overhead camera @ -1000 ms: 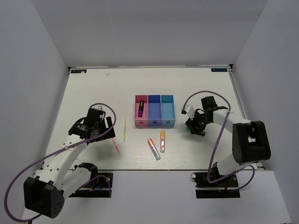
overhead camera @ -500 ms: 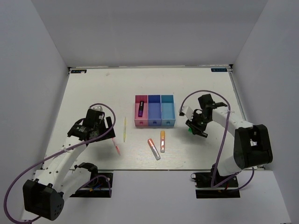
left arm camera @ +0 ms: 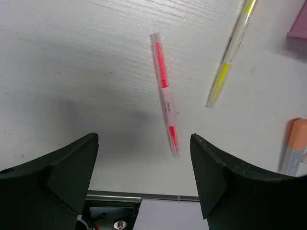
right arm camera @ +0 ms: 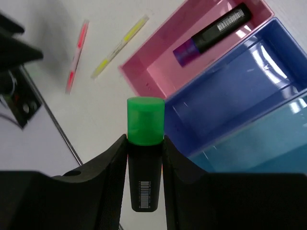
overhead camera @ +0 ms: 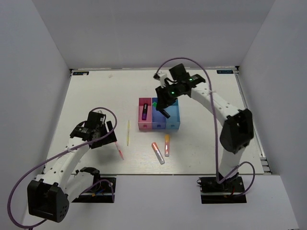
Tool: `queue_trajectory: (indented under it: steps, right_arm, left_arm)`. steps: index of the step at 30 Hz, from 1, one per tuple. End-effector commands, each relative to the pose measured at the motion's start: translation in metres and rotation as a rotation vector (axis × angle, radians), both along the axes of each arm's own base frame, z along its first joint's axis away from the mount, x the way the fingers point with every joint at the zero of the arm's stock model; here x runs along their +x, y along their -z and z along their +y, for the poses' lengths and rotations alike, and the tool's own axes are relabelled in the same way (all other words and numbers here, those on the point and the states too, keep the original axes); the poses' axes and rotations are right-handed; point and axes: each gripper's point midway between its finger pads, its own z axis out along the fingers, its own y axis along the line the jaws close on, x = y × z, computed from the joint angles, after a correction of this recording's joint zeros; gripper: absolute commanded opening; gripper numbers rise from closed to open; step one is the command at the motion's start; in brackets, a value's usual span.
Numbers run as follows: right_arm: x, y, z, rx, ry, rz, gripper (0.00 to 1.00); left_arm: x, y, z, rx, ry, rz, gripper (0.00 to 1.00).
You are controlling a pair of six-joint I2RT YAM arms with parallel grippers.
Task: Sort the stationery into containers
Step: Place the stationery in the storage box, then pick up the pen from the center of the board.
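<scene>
Pretty clearly a robotics lab test cell: plain white bench [overhead camera: 96,91] boxed in by bare pale walls [overhead camera: 153,28], a left arm [overhead camera: 58,165] and right arm [overhead camera: 216,103] bolted at its near edge, purple cables [overhead camera: 101,109] looping off them.

The bench [left arm camera: 72,57] is matt white with a fine, faintly streaked grain. My left end effector [left arm camera: 144,160] has fingers [left arm camera: 67,175] of matt black plastic, slightly grainy. The pink pen [left arm camera: 164,93] is a clear glossy plastic tube with a white paper-like label round its middle. The yellow pen [left arm camera: 228,57] to its right is translucent plastic too. The orange marker [left arm camera: 295,148] looks smooth and satiny.

In my right end effector [right arm camera: 144,143], the green marker [right arm camera: 145,163] has a smooth black plastic barrel, a white barcode label and a satin green cap. The pink bin [right arm camera: 158,69], blue bin [right arm camera: 225,91] and teal bin [right arm camera: 268,143] are glossy moulded plastic with bright highlights. The purple marker [right arm camera: 213,33] has a shiny black barrel.
</scene>
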Motion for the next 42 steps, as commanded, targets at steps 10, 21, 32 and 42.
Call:
queue_trajectory:
  steps: [10,21,32,42]
  right_arm:
    - [0.064,0.008,0.088,0.052,0.590,0.095,0.00]
    - [0.073,0.063,0.096,-0.042,0.615,0.072,0.14]
    - [0.069,0.049,0.097,-0.023,0.562,0.035,0.53]
    - [0.045,-0.006,0.082,0.042,0.407,-0.103,0.00]
  left_arm:
    - [-0.002,0.009,-0.002,-0.027,-0.016,0.049,0.87]
    - [0.001,0.004,-0.008,-0.074,-0.050,0.051,0.86]
    - [-0.004,0.015,-0.013,-0.123,-0.141,0.098,0.78]
    - [0.003,0.025,-0.017,-0.144,-0.217,0.137,0.63]
